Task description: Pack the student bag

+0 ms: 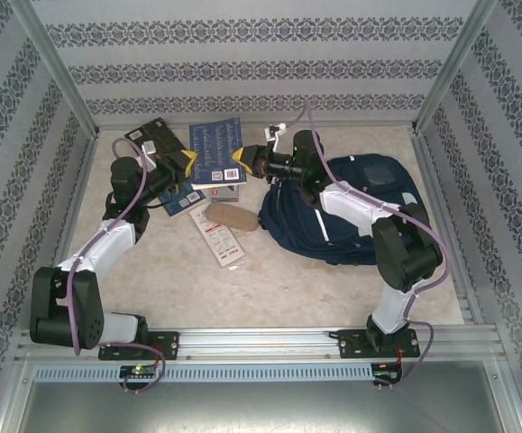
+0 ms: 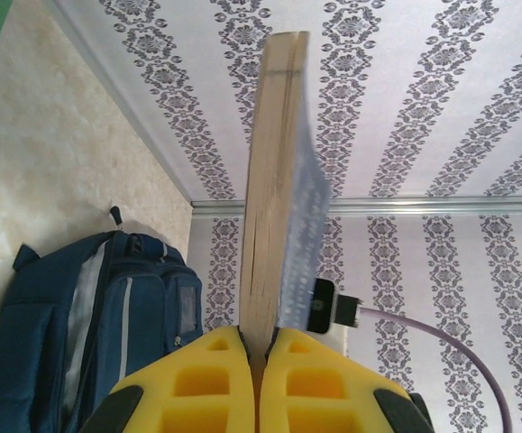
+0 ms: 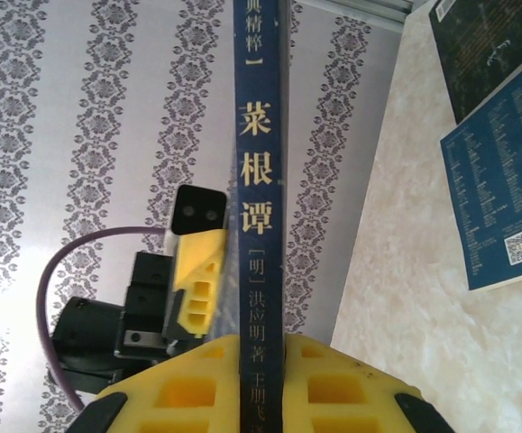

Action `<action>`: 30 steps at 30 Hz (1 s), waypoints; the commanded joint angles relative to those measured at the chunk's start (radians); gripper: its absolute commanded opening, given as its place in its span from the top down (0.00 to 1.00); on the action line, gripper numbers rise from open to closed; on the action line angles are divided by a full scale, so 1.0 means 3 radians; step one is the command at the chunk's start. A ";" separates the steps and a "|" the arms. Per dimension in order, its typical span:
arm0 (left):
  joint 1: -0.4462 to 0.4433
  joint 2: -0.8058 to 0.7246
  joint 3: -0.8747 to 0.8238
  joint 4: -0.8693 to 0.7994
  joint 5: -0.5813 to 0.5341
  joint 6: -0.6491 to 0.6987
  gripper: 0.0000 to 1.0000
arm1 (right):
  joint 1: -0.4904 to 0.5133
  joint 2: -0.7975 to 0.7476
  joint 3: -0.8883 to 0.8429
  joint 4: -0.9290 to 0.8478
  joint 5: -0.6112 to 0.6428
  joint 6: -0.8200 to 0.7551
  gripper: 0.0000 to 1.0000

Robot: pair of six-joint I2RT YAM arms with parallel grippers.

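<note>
Left jaws: your left gripper (image 1: 188, 163) (image 2: 256, 341) is clamped on the page edge of a blue book (image 1: 215, 144) (image 2: 274, 180).
Right jaws: your right gripper (image 1: 241, 160) (image 3: 261, 347) is clamped on the spine of the same book (image 3: 259, 135), facing the left one.
Book: it is held up off the table (image 1: 152, 271) between the two grippers, cover upward.
Bag from jaws: the student bag (image 1: 369, 173) (image 2: 80, 334) lies to the right of the book, just past the right gripper.
Nearer arm: the right; its forearm crosses over the bag, while your left is well apart from it.
Bag axis: it lies flat, long axis roughly left to right.
Bag look: navy fabric with pale stripes, slumped and soft. You cannot tell from here whether a compartment is open.
Judgement: the carry goes rightward, and the opening needs finding first.
</note>
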 commanded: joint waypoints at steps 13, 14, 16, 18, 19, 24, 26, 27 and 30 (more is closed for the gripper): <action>-0.0057 -0.0155 0.0295 -0.0470 0.0218 0.0528 1.00 | -0.0261 -0.0222 -0.0078 -0.1276 0.0427 -0.1131 0.56; -0.0059 -0.0170 0.0283 -0.0490 0.0210 0.0541 1.00 | -0.0311 -0.0297 -0.0074 -0.1598 0.0585 -0.1390 0.56; -0.0062 -0.0172 0.0274 -0.0510 0.0216 0.0563 1.00 | -0.0387 -0.0390 0.0003 -0.2200 0.0853 -0.1878 0.55; -0.0060 -0.0174 0.0264 -0.0529 0.0224 0.0580 1.00 | -0.0448 -0.0472 0.0063 -0.2734 0.1245 -0.2304 0.55; -0.0062 -0.0177 0.0261 -0.0536 0.0219 0.0591 1.00 | -0.0469 -0.0498 0.0085 -0.2918 0.1388 -0.2474 0.55; -0.0062 -0.0185 0.0239 -0.0612 0.0196 0.0641 1.00 | -0.0430 -0.0488 0.0236 -0.3690 0.2226 -0.3163 0.58; -0.0060 -0.0176 0.0218 -0.0620 0.0188 0.0647 1.00 | -0.0379 -0.0402 0.0266 -0.3851 0.2388 -0.3305 0.59; -0.0062 -0.0168 0.0215 -0.0602 0.0191 0.0640 1.00 | -0.0344 -0.0363 0.0264 -0.3893 0.2434 -0.3361 0.60; -0.0062 -0.0152 0.0217 -0.0598 0.0200 0.0625 1.00 | -0.0221 -0.0258 0.0242 -0.3929 0.2600 -0.3466 0.60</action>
